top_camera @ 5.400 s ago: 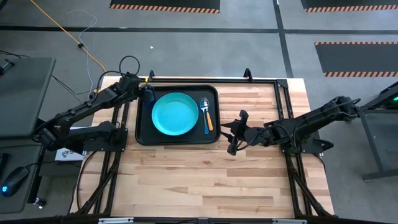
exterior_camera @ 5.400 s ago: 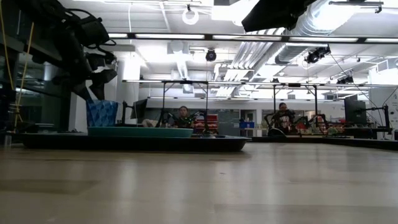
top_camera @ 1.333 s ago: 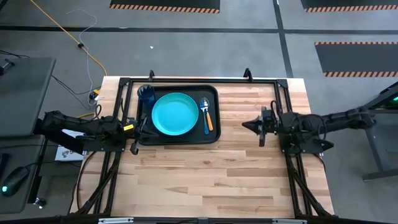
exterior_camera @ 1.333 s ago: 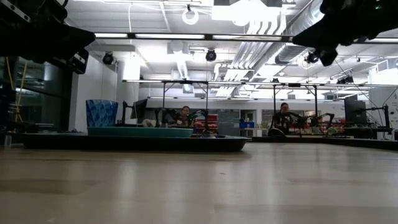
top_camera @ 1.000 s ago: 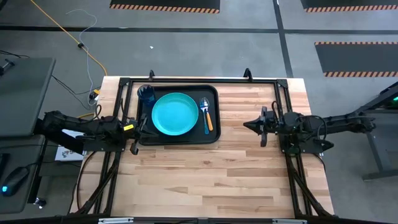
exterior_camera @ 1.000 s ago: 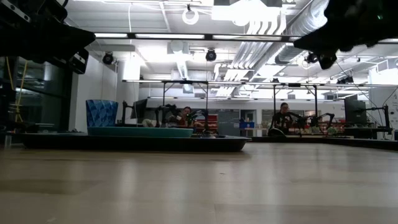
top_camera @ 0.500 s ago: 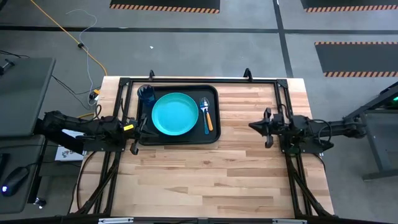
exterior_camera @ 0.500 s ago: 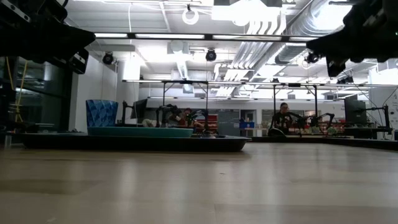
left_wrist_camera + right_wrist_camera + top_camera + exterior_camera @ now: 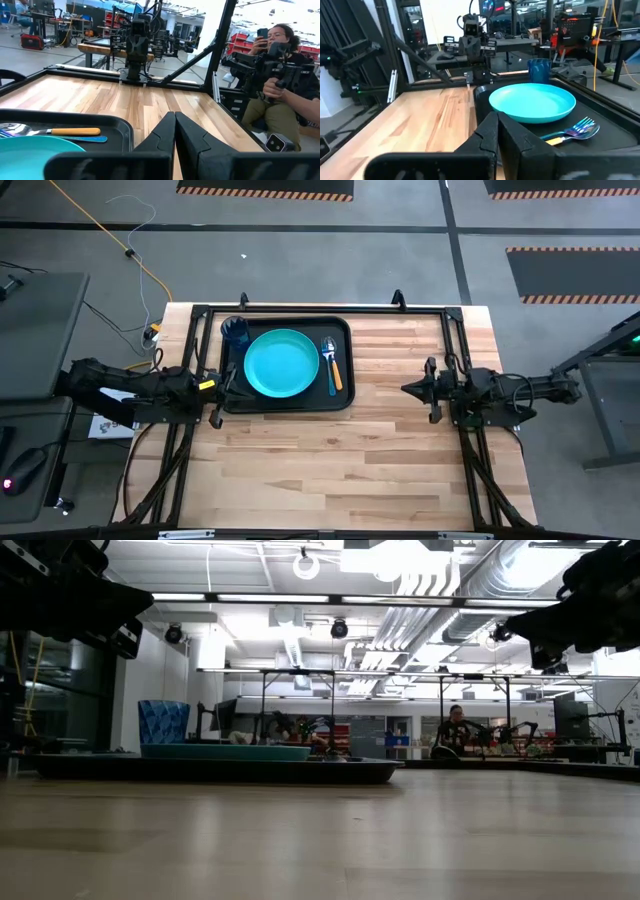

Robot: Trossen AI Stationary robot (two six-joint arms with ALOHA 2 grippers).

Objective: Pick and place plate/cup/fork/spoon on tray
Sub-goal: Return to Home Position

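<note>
While both arms sit pulled back to their own sides of the counter (image 9: 340,460), neither is carrying anything. The right end effector (image 9: 432,389) hovers over bare wood well to the right of the tray (image 9: 340,402), its fingers (image 9: 492,131) pressed together and clenched on nothing, as its own wrist view shows. The left end effector (image 9: 226,388) rests at the tray's left edge with its fingers (image 9: 172,132) likewise closed and empty.

Out from them, the tray lies at the far left of the counter and already holds everything. The plate (image 9: 282,363) sits flat in the middle of it. The cup (image 9: 236,332) stands upright in the far left corner, just beside the plate. The fork (image 9: 326,348) and the spoon (image 9: 335,370) lie side by side along the tray's right side; from above they seem to touch or overlap, though I cannot tell which.

Judged from this layout, the placing looks finished and the step in hand is retreating to rest. Doing that well means keeping both arms high and moving straight away from the tray, so no finger catches its raised rim or knocks the light cup. The left arm, being right against the rim, needs the most care.

A person (image 9: 280,75) sits beyond the counter, clear of both arms.
</note>
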